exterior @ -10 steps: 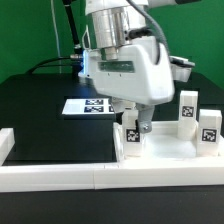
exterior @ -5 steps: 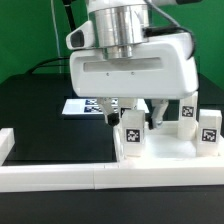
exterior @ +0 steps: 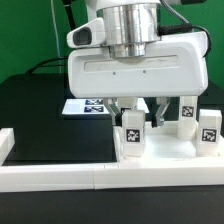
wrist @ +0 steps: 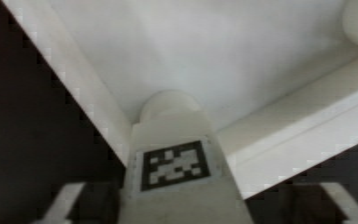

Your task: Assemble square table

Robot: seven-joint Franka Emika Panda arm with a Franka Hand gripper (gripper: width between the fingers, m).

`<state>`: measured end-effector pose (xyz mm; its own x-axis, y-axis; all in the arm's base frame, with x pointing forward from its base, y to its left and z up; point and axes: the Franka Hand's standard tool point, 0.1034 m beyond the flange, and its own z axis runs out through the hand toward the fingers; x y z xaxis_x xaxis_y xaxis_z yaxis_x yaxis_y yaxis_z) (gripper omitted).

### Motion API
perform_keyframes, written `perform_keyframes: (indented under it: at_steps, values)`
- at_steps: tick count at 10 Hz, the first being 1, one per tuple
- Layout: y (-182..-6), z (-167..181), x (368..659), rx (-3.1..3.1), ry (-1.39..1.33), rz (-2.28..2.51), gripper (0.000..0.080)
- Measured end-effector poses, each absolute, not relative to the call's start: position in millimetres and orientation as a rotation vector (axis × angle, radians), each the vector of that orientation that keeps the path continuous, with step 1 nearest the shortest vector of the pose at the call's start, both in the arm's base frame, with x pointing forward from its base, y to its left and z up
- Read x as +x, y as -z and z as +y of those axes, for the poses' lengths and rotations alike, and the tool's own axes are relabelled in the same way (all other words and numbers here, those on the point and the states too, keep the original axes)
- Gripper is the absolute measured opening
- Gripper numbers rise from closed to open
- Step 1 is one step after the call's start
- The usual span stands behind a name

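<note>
The square table's white top [exterior: 172, 150] lies at the exterior view's right, against the border wall. Four short white tagged legs stand on it: one at the near corner [exterior: 131, 134], one behind it and two further right [exterior: 187, 112] [exterior: 209, 130]. My gripper [exterior: 133, 118] hangs straight over the near leg, one finger on each side. In the wrist view that leg [wrist: 179, 150] rises between the fingers [wrist: 60, 205], with a dark gap on both sides. The jaws are open and do not touch it. The top's rim [wrist: 282, 110] shows behind.
The long white border wall [exterior: 60, 172] runs along the front, with a raised end [exterior: 6, 143] at the exterior view's left. The marker board [exterior: 86, 105] lies flat on the black table behind the gripper. The arm's big white hand hides the middle of the scene.
The hand has turned broadside to the camera and settled over the near leg. Its jaws are still open around the leg. The leg has not moved.
</note>
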<state>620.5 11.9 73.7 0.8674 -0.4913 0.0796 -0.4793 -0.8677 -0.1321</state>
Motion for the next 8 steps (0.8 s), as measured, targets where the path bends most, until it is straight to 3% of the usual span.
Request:
perform_keyframes:
  at_steps: [1,8]
  values:
    - [-73.2,11,620,-2.881,0.157,0.922,0.0296]
    - [-73.4,22,622,-1.927,-0.001,2.202,0.0293]
